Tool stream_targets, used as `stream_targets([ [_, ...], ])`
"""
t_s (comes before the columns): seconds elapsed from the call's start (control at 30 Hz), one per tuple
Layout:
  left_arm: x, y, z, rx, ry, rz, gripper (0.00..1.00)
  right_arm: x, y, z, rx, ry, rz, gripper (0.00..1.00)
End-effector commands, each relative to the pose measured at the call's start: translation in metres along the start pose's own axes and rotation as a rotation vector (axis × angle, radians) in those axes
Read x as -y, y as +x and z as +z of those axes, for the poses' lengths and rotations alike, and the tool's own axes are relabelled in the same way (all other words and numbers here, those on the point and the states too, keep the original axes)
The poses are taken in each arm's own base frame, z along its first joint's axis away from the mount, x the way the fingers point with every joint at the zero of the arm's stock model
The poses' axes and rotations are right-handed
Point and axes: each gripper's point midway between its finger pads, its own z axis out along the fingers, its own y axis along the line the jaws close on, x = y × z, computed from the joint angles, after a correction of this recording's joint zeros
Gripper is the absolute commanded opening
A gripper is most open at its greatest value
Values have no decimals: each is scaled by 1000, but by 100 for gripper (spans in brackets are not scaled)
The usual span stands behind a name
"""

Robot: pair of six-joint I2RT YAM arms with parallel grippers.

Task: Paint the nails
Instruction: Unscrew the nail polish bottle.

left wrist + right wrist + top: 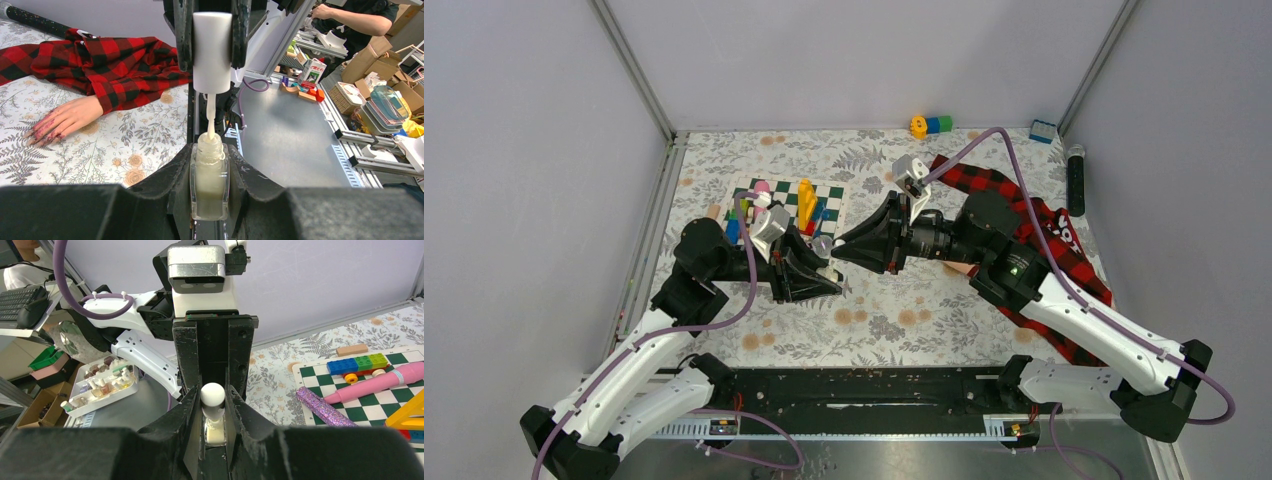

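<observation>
My left gripper (210, 167) is shut on a clear glass nail polish bottle (209, 180) of pale cream polish and holds it upright. My right gripper (213, 407) is shut on the bottle's white brush cap (212, 396), which also shows in the left wrist view (212, 50). The cap is lifted off the bottle; its thin stem (210, 112) still reaches into the bottle's neck. The two grippers meet tip to tip mid-table (836, 262). The pale dummy hand (67, 116) lies flat to the right, with reddish-pink smeared nails (39, 134) and a red-and-black plaid sleeve (115, 65). In the top view my right arm hides the hand.
A green-and-white chequered board (832, 192) behind my left gripper carries toys: a yellow piece (806, 195), a pink pen (372, 381), a glittery purple stick (320, 406), coloured blocks (359, 364). Blocks (932, 124) and a black cylinder (1076, 180) lie at the back.
</observation>
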Motion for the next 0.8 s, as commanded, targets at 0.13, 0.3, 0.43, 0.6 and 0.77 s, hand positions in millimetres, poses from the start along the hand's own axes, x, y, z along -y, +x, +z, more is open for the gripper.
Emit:
stream_targets([
  [0.13, 1, -11, 0, 35, -6, 60, 0, -6, -4, 3, 12, -26, -21, 0],
  [0.3, 1, -11, 0, 35, -8, 58, 0, -7, -1, 1, -2, -29, -17, 0],
  [0.43, 1, -11, 0, 35, -9, 58, 0, -9, 0, 0, -6, -35, -16, 0],
  [0.6, 0, -11, 0, 35, -10, 58, 0, -8, 1, 0, -14, -34, -18, 0],
  [0.77, 0, -11, 0, 36, -11, 58, 0, -7, 2, -3, -24, -19, -31, 0],
])
